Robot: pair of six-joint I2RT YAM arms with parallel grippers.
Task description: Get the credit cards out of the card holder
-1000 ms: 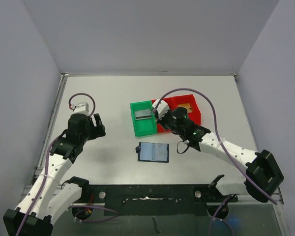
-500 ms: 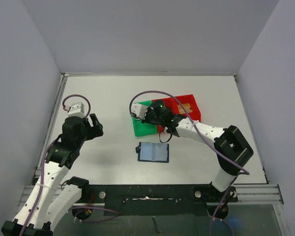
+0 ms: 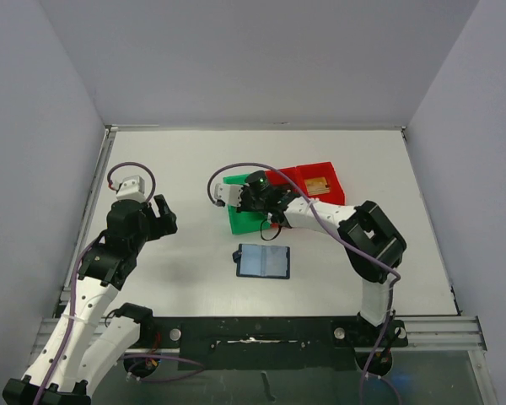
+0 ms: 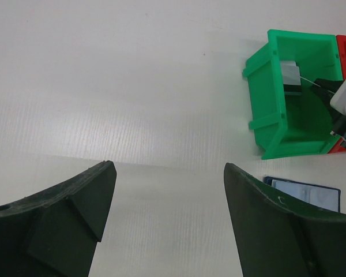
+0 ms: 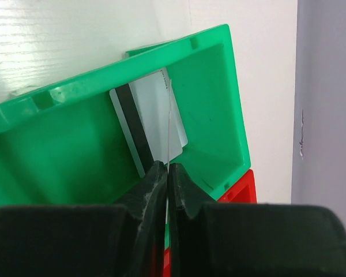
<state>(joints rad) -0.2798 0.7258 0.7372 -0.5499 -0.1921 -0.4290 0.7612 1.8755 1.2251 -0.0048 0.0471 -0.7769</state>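
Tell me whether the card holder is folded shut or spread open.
Spread open. The card holder lies flat in the top view, with its lighter blue inner panels facing up, side by side.

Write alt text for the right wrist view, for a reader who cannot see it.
The right tool pinches a thin card edge-on, pointing into the green bin. A silver card with a black stripe lies inside; a red bin is alongside.

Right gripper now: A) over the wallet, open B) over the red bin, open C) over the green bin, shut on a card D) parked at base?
C: the right gripper pinches a thin card edge-on above the green bin, which holds a silver-grey card.
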